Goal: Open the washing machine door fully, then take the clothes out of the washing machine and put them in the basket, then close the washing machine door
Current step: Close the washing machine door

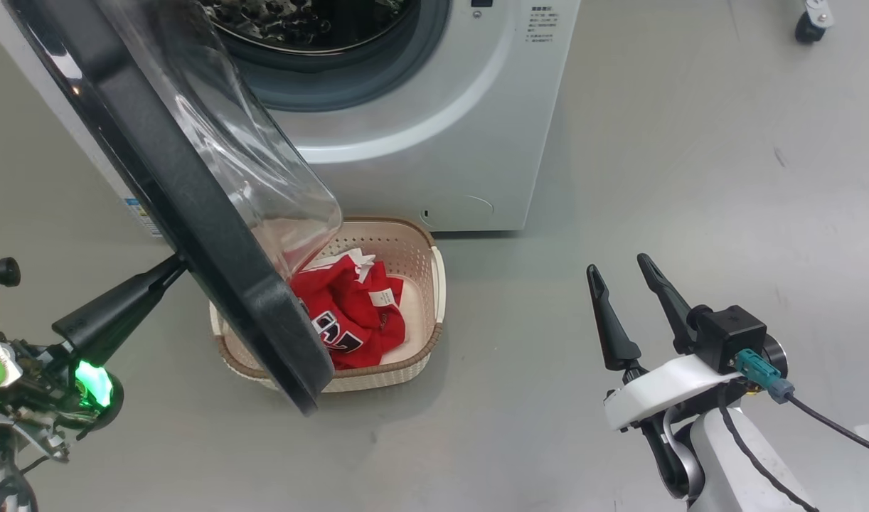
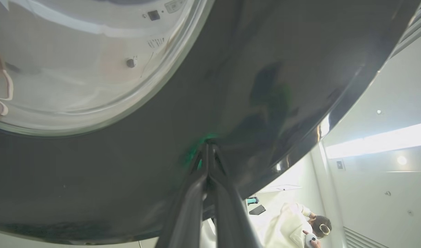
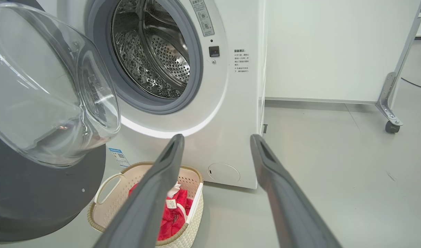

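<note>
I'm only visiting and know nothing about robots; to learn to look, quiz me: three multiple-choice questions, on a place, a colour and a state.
1. Where are the clothes? A in the drum; B in the basket; C on the floor.
2. What colour is the washing machine door rim? A white; B black; C blue.
3. The right gripper is: A open and empty; B shut on cloth; C shut, empty.
Answers: 1 B, red cloth lies within its walls; 2 B, the wide rim looks black; 3 A, its jaws stand apart, nothing between.
</note>
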Robot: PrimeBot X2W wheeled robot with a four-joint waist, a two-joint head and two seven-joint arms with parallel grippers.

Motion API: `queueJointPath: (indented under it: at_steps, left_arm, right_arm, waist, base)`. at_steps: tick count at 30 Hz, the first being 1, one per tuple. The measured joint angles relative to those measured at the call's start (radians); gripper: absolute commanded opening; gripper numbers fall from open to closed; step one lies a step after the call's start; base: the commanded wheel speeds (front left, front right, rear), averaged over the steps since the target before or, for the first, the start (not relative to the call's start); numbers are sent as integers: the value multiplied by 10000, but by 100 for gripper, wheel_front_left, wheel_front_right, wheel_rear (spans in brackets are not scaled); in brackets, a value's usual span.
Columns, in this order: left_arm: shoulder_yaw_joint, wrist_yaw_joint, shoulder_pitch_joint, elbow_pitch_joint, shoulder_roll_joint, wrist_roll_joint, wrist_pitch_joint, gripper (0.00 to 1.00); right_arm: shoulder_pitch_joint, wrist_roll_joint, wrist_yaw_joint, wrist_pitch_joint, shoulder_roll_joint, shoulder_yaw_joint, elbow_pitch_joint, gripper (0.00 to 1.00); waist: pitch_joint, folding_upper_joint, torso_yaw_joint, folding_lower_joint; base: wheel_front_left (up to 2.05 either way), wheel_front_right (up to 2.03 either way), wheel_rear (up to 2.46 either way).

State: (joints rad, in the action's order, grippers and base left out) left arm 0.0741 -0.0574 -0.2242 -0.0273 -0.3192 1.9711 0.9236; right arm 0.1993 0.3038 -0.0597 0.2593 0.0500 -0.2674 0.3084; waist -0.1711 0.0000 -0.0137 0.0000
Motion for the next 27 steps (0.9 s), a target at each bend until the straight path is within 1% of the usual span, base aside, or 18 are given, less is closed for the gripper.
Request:
queueJointPath:
  at_steps: [12,17,27]
  left_arm:
    - [-38,314,-354,-508,31,25,-6,0]
    - [-90,460,-718,-545,35,102,-13,0]
    - [-255,1101,-1848,-585,61,104,-115,0]
  right_arm:
    - [291,217,12,0,0,-278,-226,100]
    - [445,309,96,2,0,-357,-316,100]
    - [719,669,102,2,2,-727,-504,100]
  waist:
    - [-600,0,1004,0]
    - [-895,0,1406,0]
    - [-1486,0,2100,0]
  base:
    - [0,0,0]
    - [0,0,0]
    - [0,0,0]
